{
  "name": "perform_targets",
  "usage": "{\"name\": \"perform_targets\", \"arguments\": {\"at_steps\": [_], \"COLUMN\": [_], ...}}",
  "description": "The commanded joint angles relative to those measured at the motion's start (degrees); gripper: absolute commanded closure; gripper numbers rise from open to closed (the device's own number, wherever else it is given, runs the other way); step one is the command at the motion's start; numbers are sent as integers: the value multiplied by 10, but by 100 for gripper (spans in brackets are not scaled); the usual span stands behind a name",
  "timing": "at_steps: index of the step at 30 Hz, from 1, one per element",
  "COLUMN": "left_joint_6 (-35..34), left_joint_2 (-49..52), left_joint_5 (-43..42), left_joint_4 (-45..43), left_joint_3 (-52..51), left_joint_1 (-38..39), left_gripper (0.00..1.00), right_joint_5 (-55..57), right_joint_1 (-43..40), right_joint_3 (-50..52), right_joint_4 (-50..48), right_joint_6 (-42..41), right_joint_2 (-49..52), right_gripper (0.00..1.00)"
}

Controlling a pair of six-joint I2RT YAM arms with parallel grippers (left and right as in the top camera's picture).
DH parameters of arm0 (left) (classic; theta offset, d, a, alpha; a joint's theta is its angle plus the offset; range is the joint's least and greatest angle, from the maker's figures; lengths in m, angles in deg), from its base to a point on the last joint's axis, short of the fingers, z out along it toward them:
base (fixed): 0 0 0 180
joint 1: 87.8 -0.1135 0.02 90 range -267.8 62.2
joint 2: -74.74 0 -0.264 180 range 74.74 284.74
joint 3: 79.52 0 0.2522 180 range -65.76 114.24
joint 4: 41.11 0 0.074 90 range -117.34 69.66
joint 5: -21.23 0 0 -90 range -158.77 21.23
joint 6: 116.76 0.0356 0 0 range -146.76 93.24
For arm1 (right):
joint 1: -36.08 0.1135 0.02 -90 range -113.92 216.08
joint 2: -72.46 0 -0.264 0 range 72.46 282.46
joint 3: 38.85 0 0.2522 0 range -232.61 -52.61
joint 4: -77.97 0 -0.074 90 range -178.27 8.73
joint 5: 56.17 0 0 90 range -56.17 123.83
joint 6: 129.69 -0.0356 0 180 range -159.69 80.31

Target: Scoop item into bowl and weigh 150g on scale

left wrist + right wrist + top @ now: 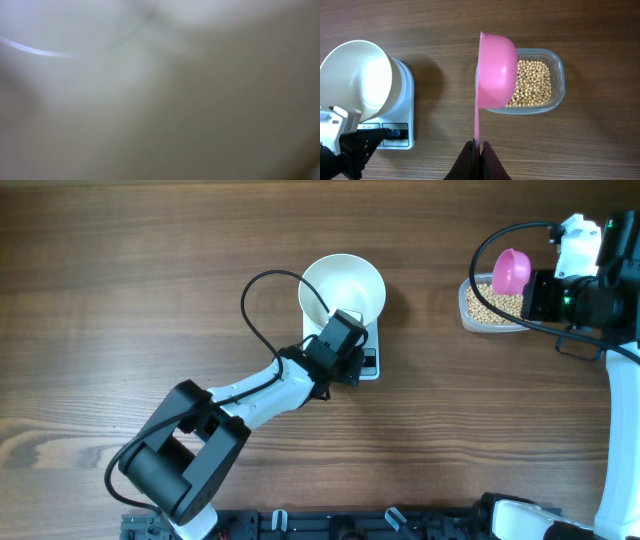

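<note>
Pink scoop point(495, 70) clamped by handle in right gripper point(478, 150) | handle axis straight ahead of jaws | beans point(535, 85) in clear container point(559, 65) just beside cup, right arm nearer | bowl point(355, 75) on scale point(402, 135) well apart, opposite side | left gripper point(347, 328) closed at scale's buttons.

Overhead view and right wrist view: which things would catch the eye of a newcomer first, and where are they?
The bright pink scoop stands out first: the right tool is shut on its handle and holds it over the clear container of tan beans, on the right side of the table. Next comes the white bowl, which sits on the scale near the middle, with the left tool at the scale's buttons.
</note>
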Motion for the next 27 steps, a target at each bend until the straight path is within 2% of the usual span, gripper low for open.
{"name": "perform_targets", "arguments": {"at_steps": [1,17,22,27], "left_joint_6": [9,9,9,7], "left_joint_2": [39,41,-24,-141], "left_joint_5": [-7,-7,-7,-7], "left_joint_4": [18,19,19,22], "left_joint_3": [-23,-23,-22,-21], "left_joint_1": [-1,-1,-1,-1], "left_gripper": [96,96,96,96], "right_joint_5": [5,5,5,5], "right_joint_1": [-2,-2,-2,-2], "right_joint_3": [4,4,4,4], "right_joint_4": [0,0,1,1], "right_joint_6": [-10,-19,-25,-25], "right_joint_2": [5,5,5,5], "right_gripper": [96,96,96,96]}}
